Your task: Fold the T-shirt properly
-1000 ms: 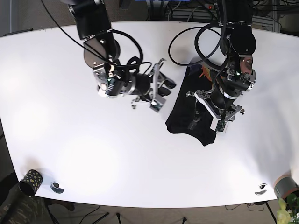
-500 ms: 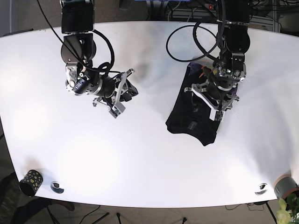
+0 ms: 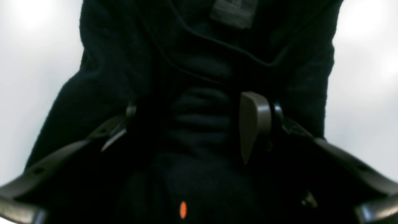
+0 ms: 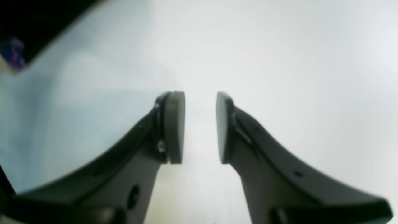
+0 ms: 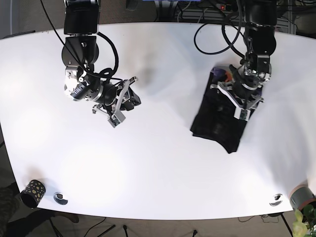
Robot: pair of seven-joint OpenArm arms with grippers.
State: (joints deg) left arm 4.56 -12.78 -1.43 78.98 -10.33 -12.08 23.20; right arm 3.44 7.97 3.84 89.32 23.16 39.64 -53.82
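Left claw [image 3: 199,127] far finger lost against dark T-shirt [image 3: 199,62]; view blurred.

1. Both arms are built from black, rounded housings, with loose black cables looping beside them.
2. The right arm [image 5: 81,54] has a silver-grey wrist section with small screws and a short black cylinder before its gripper.
3. The right gripper [image 4: 200,127] has two dark grey curved fingers, each ending in a flat grey pad [image 4: 174,126]; a small screw sits under one pad and small holes mark the finger bodies.
4. The left arm [image 5: 259,34] carries a grey metal bracket around its wrist.
5. The left gripper [image 3: 199,124] has the same dark curved fingers, and one brownish-grey pad [image 3: 253,119] is visible.
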